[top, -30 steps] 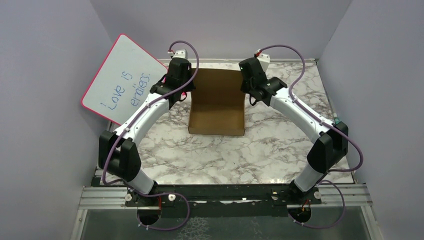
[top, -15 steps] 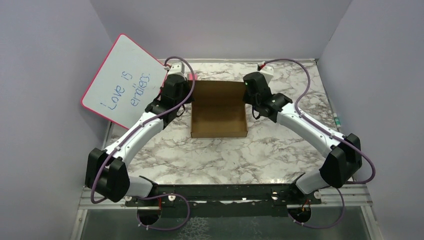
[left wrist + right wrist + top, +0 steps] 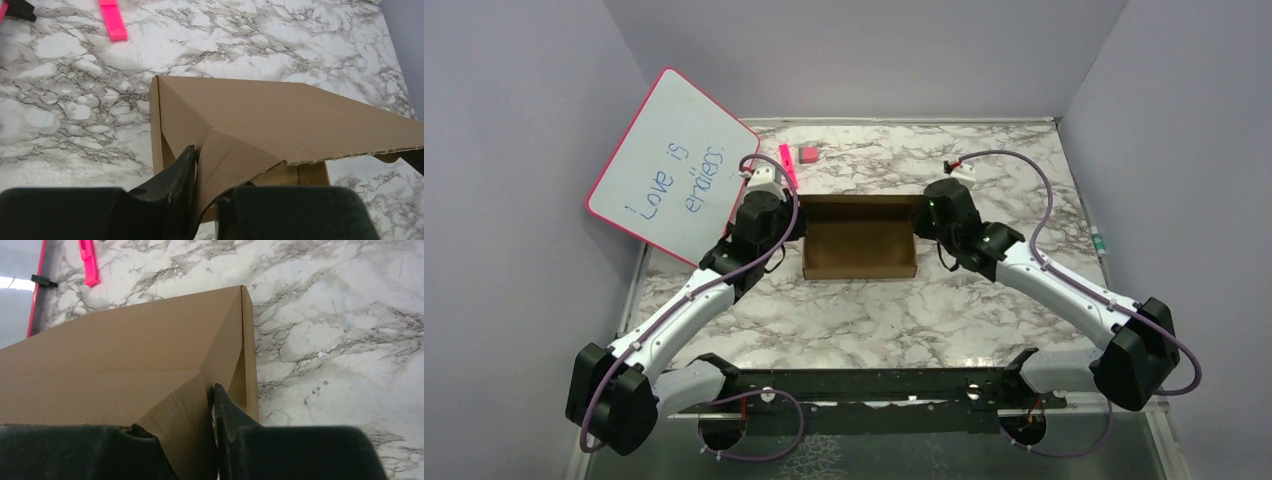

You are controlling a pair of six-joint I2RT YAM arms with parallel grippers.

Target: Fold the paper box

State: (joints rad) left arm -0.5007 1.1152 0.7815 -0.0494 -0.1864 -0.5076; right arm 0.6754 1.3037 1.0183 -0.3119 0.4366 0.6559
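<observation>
The paper box point(image 3: 859, 245) is a shallow brown cardboard box in the middle of the marble table, with its lid point(image 3: 280, 115) leaning forward over the tray. My left gripper point(image 3: 789, 225) is at the lid's left corner. The side flap point(image 3: 225, 160) passes between its slightly parted fingers, against the left finger point(image 3: 175, 175). At the lid's right corner is my right gripper point(image 3: 926, 222). There the flap point(image 3: 180, 415) slants across a narrow gap and touches the right finger point(image 3: 235, 425). Both grippers are open a little.
A pink-framed whiteboard point(image 3: 669, 170) with blue writing leans against the left wall. A pink marker point(image 3: 786, 162) and a small pink block point(image 3: 808, 154) lie behind the box. Purple walls close in the table on three sides.
Both arms came down and toward the near edge, swinging the lid from upright to leaning over the tray. The fingers of both grippers have parted slightly on the flaps.
</observation>
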